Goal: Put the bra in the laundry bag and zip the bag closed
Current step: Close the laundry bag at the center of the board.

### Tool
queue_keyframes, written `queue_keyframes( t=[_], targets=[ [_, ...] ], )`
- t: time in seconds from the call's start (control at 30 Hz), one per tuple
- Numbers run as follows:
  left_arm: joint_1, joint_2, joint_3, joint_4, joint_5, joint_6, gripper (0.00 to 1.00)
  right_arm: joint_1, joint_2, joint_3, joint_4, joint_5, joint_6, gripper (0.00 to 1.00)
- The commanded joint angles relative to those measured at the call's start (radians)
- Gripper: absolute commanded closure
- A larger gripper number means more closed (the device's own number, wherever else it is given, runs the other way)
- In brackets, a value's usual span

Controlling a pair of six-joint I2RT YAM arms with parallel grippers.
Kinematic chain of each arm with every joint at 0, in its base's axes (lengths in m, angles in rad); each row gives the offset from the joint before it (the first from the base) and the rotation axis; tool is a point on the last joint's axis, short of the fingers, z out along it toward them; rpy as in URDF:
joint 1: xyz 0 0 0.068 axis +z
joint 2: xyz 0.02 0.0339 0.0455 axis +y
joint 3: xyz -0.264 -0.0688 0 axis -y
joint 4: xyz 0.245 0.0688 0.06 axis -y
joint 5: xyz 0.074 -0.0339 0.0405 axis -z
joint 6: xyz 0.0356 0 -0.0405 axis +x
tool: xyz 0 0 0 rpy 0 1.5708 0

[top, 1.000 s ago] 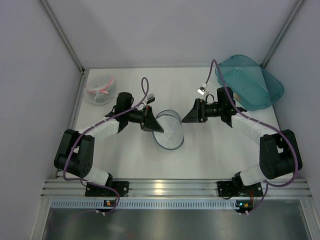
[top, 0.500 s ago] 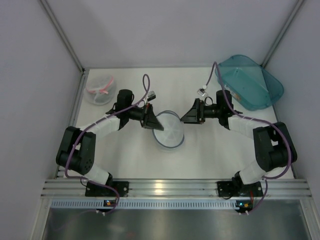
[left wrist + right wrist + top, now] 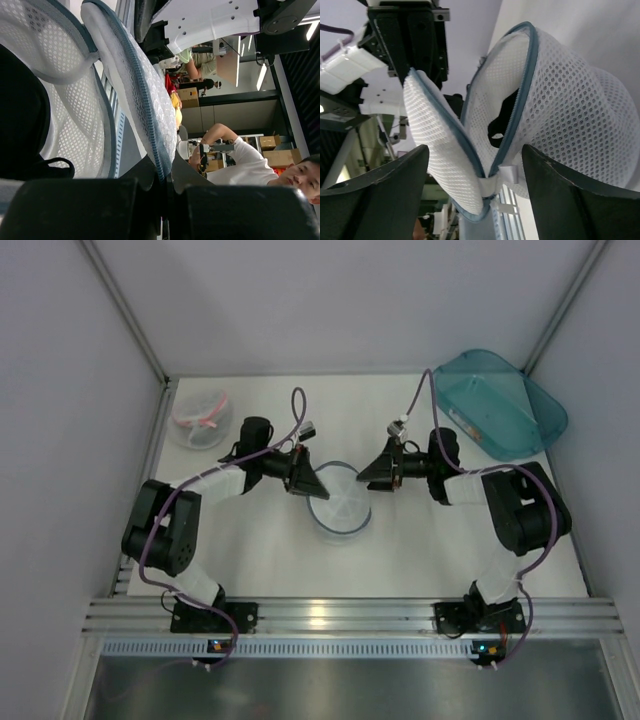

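Top external: on the left of the table (image 3: 250,550), at the back, a round pink-rimmed bag (image 3: 200,420). The left gripper (image 3: 312,483) is at the left edge of the laundry bag (image 3: 338,508). The left wrist view shows its jaws pressed together on the grey zip rim of the raised flap. The bag sits mid-table, halves parted like a shell. The bra (image 3: 504,120) is inside, dark through the gap. The right gripper (image 3: 370,475) is at the bag's right side, fingers spread wide, zip end between them, contact unclear. The teal bin (image 3: 498,405) is in the far right corner.
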Motion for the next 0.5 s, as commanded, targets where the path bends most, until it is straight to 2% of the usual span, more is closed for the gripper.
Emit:
queue_keyframes(
  t=[0.0,0.07,0.13,0.2,0.37,0.47],
  targets=[
    [0.006,0.043,0.07,0.053,0.103,0.046,1.0,0.021,0.048,-0.011,0.426,-0.044,0.249,0.28],
    [0.007,0.065,0.088,0.053,0.112,0.048,1.0,0.026,0.071,-0.005,0.506,-0.05,0.296,0.34],
    [0.013,0.092,0.112,0.055,0.116,0.054,1.0,0.027,0.072,-0.002,0.506,-0.052,0.307,0.44],
    [0.024,0.111,0.132,0.052,0.116,0.056,1.0,0.029,0.067,-0.003,0.503,-0.052,0.307,0.48],
    [0.062,0.178,0.199,0.042,0.121,0.054,1.0,0.029,0.039,-0.02,0.44,-0.051,0.254,0.53],
    [0.081,0.185,0.2,0.042,0.138,0.048,1.0,0.029,0.019,-0.025,0.345,-0.041,0.183,0.54]
  ],
)
